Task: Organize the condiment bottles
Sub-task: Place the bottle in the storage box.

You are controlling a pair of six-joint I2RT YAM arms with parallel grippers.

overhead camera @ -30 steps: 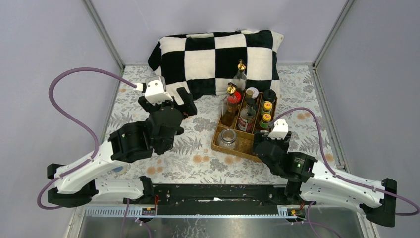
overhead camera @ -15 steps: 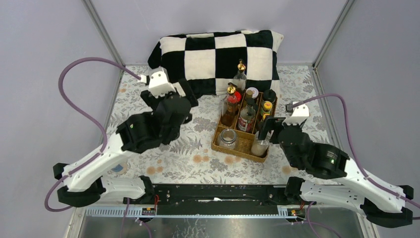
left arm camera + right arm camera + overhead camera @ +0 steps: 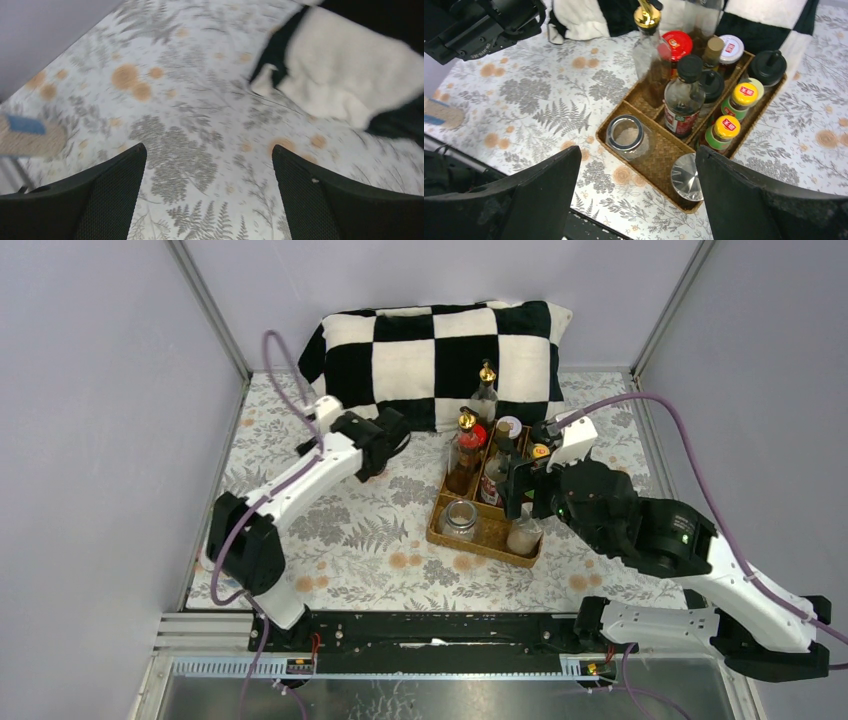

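roughly ten bottles [image 3: 685, 97] stand upright — most inside the tray [image 3: 651, 172].

left arm [image 3: 300, 475] now lies stretched long and low, elbow dropped, right gripper [image 3: 518, 485] stands raised off silver-lidded jar [image 3: 523, 537], farther back over wicker tray [image 3: 478, 542], jar now uncovered

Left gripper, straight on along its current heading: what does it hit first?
The left gripper, jaws open, points down at bare floral tablecloth, so cloth first. The checkered pillow sits off to one side, likely missed; depth is unclear.
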